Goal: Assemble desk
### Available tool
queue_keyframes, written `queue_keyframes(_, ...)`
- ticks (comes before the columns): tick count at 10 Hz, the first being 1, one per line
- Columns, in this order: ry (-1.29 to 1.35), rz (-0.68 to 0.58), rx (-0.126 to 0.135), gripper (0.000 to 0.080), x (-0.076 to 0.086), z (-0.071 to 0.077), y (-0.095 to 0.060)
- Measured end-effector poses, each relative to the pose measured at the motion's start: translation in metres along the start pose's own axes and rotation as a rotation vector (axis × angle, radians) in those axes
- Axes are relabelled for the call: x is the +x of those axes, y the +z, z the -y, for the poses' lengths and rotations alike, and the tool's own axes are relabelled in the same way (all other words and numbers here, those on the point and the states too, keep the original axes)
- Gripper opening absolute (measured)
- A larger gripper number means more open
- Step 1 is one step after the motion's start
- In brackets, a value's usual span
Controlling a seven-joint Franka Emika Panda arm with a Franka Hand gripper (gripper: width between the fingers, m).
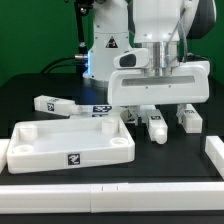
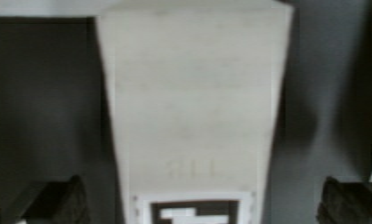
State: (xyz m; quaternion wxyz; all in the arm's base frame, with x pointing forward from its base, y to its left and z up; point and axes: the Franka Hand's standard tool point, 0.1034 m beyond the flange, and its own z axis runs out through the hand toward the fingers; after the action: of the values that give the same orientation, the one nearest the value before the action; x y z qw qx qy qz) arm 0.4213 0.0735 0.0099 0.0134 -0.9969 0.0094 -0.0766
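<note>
A white robot arm (image 1: pixel 110 45) is being seen at the far centre, rising from the far part of the flat black desk (image 1: pixel 18 108). At the near left of that surface a large white plastic tray-like tabletop (image 1: pixel 35 155), with a raised rim and round corner sockets, is lying open side up. A black-and-white tabletop tag (image 1: pixel 73 158) is being shown on its near wall. The bulky white end effector (image 1: pixel 152 110) is being held low over the right half of the scene, beyond the tabletop. It is being held spread. In the wrist view its two dark fingers (image 2: pixel 55 198) are being shown on either side of a white square-post leg (image 2: pixel 192 110), apart from it, with dark gaps between. That leg is lying flat on the desk, and a black-and-white leg tag (image 2: pixel 186 212) is being borne at its end. Further white posts are being seen lying loose: a far-left leg (image 1: pixel 55 103), a middle leg (image 1: pixel 100 110) just beyond the tabletop, and a right leg (image 1: pixel 190 120).
</note>
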Motion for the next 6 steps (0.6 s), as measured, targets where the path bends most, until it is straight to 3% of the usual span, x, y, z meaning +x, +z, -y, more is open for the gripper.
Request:
queue_keyframes(2,-0.002,0.000,0.000,0.0648,-0.0002,0.0002,0.0001)
queue_keyframes(4,-0.002,0.000,0.000,0.0384,-0.0002,0.0001,0.0001)
queue_keyframes(5,-0.002,0.000,0.000,0.0384,-0.0002,0.0001,0.0001)
queue_keyframes(6,-0.002,0.000,0.000,0.0282,-0.0001,0.0001,0.0001)
